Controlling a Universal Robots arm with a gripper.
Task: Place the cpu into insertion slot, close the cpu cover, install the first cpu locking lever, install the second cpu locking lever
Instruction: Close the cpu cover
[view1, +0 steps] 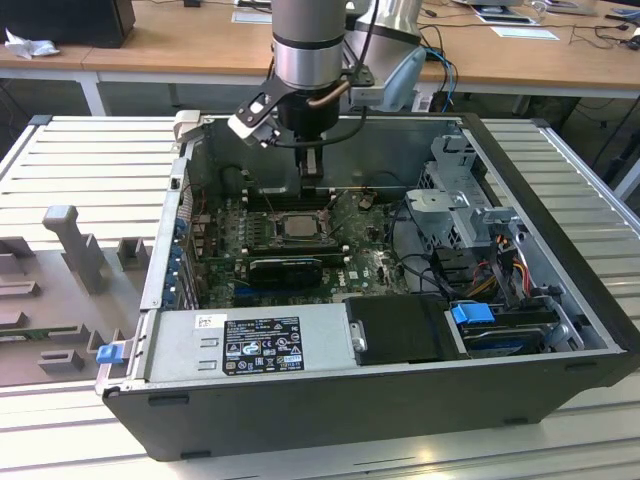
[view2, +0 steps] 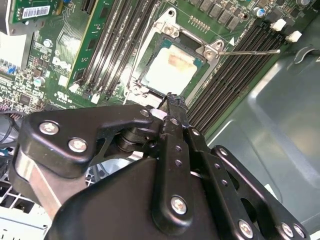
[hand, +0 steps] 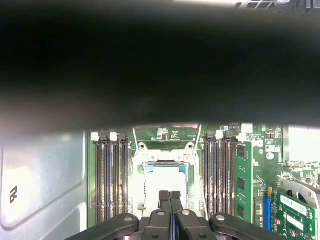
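An open computer case (view1: 400, 405) lies on a slatted metal bench (view1: 90, 150) and fills the middle of the exterior view. Its side walls box in the work area. A grey power supply (view1: 250, 345) runs along the near edge, and a drive cage (view1: 455, 190) crowds the exterior view's right. The robot arm (view1: 310, 40) drops in from the upper centre, close to the case's far wall. On the green motherboard (view1: 225, 240), long black memory slots (view2: 112, 45) flank the insertion slot (view1: 275, 228) on both sides, leaving a narrow lane above it. The cpu cover (hand: 165, 156) lies flat around the socket. The cpu (view2: 172, 67) sits inside the cover's window, metal top up. A thin metal lever (view2: 252, 51) juts from one socket corner out over the memory slots. The gripper (view1: 313, 192) hangs just above the socket's far edge, its fingers (hand: 164, 200) pressed together with nothing between them.
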